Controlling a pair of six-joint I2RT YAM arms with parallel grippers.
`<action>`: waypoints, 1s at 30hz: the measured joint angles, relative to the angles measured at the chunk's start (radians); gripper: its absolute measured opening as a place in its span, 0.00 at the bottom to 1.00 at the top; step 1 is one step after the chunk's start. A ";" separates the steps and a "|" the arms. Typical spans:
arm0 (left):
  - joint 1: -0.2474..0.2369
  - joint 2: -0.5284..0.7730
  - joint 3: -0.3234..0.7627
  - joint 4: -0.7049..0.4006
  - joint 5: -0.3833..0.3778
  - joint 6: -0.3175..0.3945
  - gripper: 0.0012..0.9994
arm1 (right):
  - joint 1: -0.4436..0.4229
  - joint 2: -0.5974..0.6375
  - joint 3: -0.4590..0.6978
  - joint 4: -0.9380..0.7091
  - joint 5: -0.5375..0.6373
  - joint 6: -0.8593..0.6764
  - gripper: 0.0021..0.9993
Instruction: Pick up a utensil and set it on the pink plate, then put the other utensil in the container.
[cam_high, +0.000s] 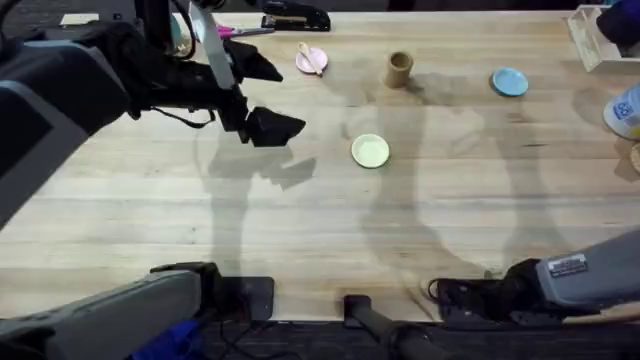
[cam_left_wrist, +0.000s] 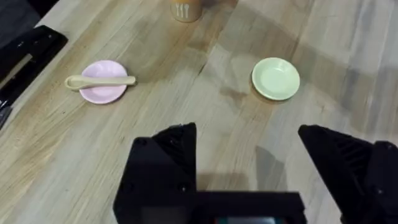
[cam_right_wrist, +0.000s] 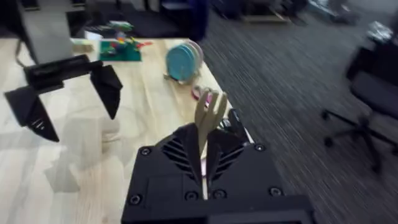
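Observation:
The wooden spoon (cam_high: 311, 58) lies across the small pink plate (cam_high: 318, 65) at the back of the table, also seen as spoon (cam_left_wrist: 99, 80) on plate (cam_left_wrist: 103, 91). The tan wooden container (cam_high: 400, 68) stands to the plate's right. My left gripper (cam_high: 268, 95) hovers open and empty just left of the pink plate; its fingers (cam_left_wrist: 174, 146) spread wide above bare wood. My right gripper (cam_right_wrist: 204, 146) is shut on the wooden fork (cam_right_wrist: 209, 118), tines pointing up. The right arm (cam_high: 560, 280) is raised high at the table's front right edge.
A pale yellow plate (cam_high: 370, 150) lies mid-table and a light blue plate (cam_high: 509, 82) at the back right. A black stapler (cam_high: 295, 18) rests at the back edge. A clear bin (cam_high: 600, 35) and a bottle (cam_high: 625, 110) stand at the far right.

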 joint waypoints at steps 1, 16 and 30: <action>0.000 0.000 0.000 0.000 0.000 0.000 1.00 | -0.004 0.019 0.000 0.017 -0.024 0.000 0.03; 0.000 0.000 0.000 0.000 0.000 0.000 1.00 | -0.056 0.272 0.000 0.261 -0.193 -0.003 0.03; 0.000 0.000 0.000 0.000 0.000 0.002 1.00 | -0.041 0.420 0.000 0.299 -0.202 -0.019 0.03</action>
